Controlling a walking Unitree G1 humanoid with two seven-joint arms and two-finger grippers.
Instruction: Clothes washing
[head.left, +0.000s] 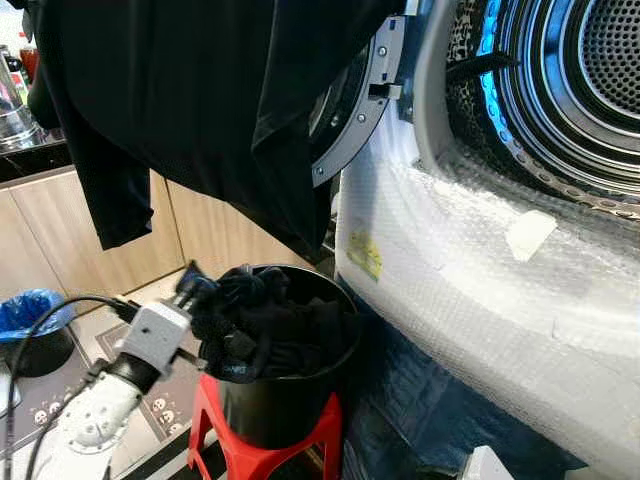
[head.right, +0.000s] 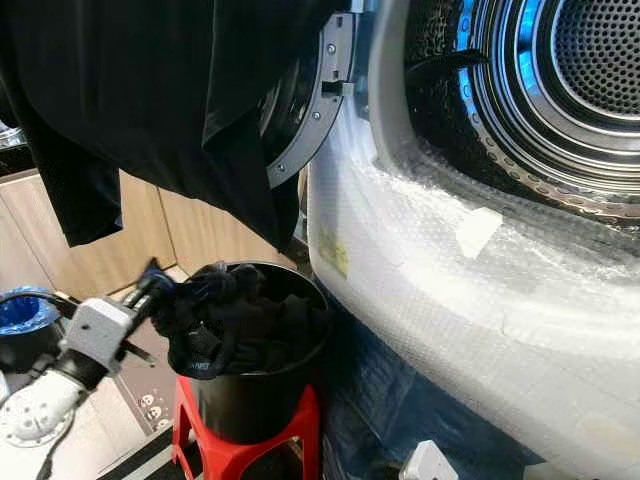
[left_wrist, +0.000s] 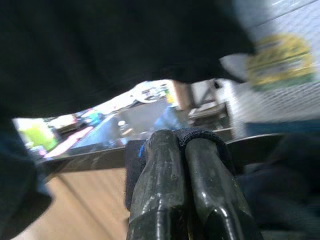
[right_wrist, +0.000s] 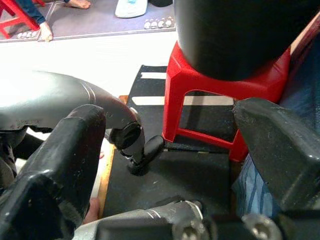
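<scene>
— Your left gripper (left_wrist: 186, 145)?
— Fingers pressed together on black cloth (head.left: 250, 320) at the rim of the black bucket (head.left: 285, 400) — on the red stool (head.left: 260, 450).
— The right gripper (right_wrist: 170, 145)?
— Spread wide, holding nothing.

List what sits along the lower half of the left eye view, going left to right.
Blue-lined bin → left gripper, shut on dark clothing → black bucket on a red stool → bubble-wrapped washing machine.
</scene>
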